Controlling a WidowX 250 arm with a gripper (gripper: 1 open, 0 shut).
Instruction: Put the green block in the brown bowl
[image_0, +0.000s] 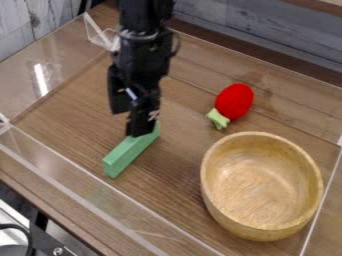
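Note:
The green block (126, 152) lies flat on the wooden table, a long bar running diagonally left of the bowl; its upper end is hidden behind one finger. My gripper (131, 110) hangs straight down over that upper end, jaws open, with one black finger (140, 122) low beside the block and the other (120, 96) to its left. Nothing is held. The brown bowl (263, 184) is a wide wooden dish at the front right, with nothing in it.
A red strawberry-like toy (233, 102) with a green stem sits just behind the bowl. Clear acrylic walls (54, 75) ring the table, with a clear bracket (102, 35) at the back left corner.

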